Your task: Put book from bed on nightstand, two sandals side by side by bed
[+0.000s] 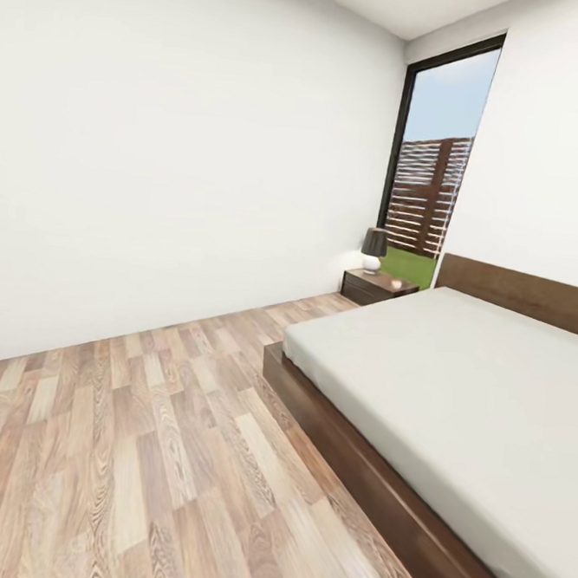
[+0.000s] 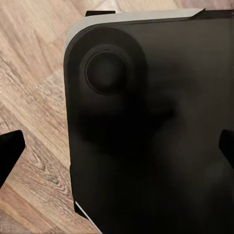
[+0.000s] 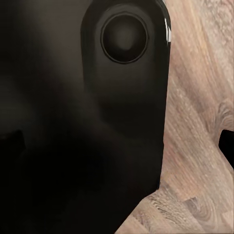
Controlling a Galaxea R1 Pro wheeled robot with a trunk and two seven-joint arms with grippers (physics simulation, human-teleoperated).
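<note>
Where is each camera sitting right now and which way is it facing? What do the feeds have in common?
Head view: on the robot's head, looking forward and down across the wood floor to the bed, the nightstand with a lamp and the window; no arm in it.
Left wrist view: near the left gripper, facing down at a dark part of the robot's body; dark fingers at the edges.
Right wrist view: likewise, facing the dark body.
Shared: all three show the plank floor.

1. A home bedroom: a low dark-brown wooden platform bed [image 1: 452,424] with a bare off-white mattress.
2. A low dark-brown two-drawer nightstand [image 1: 378,286] beside it carries a dark-shaded table lamp [image 1: 374,249].
3. White walls, wood-plank floor [image 1: 136,468], tall black-framed window [image 1: 434,161].
</note>
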